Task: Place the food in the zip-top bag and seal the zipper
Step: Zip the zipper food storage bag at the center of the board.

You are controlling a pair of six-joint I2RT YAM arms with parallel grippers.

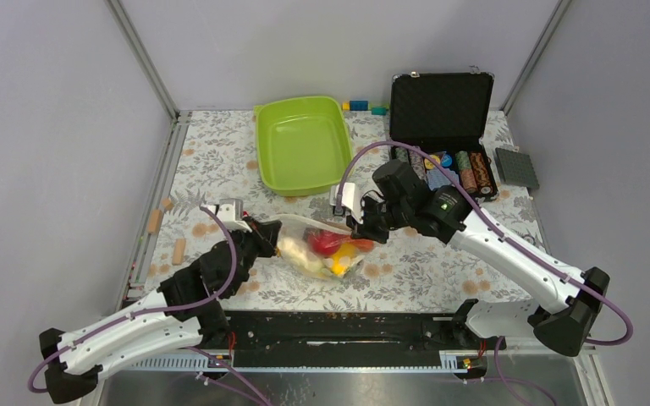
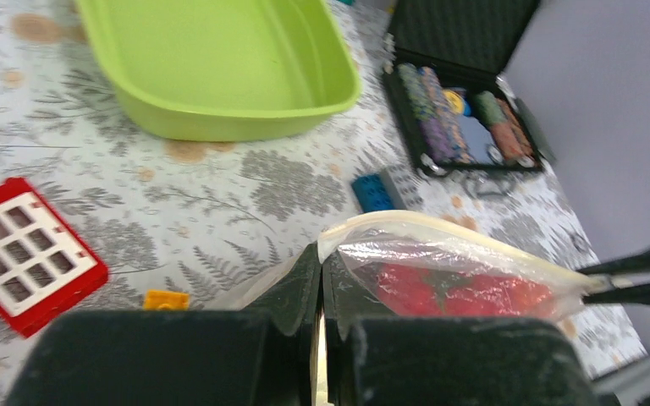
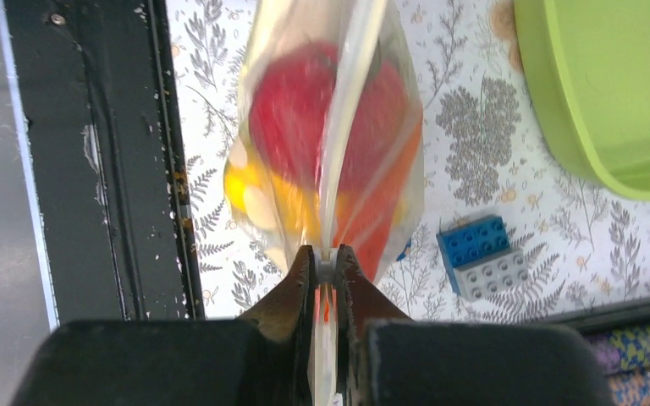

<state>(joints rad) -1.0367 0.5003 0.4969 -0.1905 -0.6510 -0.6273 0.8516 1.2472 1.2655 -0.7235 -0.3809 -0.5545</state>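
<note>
The clear zip-top bag [image 1: 317,247] hangs stretched between my two grippers, a little above the table. The food is inside it: a red piece [image 1: 326,242], a yellow piece [image 1: 344,254] and white pieces [image 1: 298,250]. My left gripper [image 1: 262,232] is shut on the bag's left mouth corner [image 2: 322,252]. My right gripper [image 1: 361,227] is shut on the zipper strip at the right end [image 3: 326,264]. The zipper [image 2: 440,227] runs taut along the top edge between them; it also shows in the right wrist view [image 3: 349,110]. Red food [image 2: 461,293] shows through the plastic.
The empty lime-green tray [image 1: 300,144] stands behind the bag. An open black case [image 1: 440,106] with poker chips is at the back right, a grey baseplate [image 1: 516,167] beside it. A red grid piece [image 2: 19,254], an orange block [image 2: 165,299] and blue-grey blocks [image 3: 482,255] lie near the bag.
</note>
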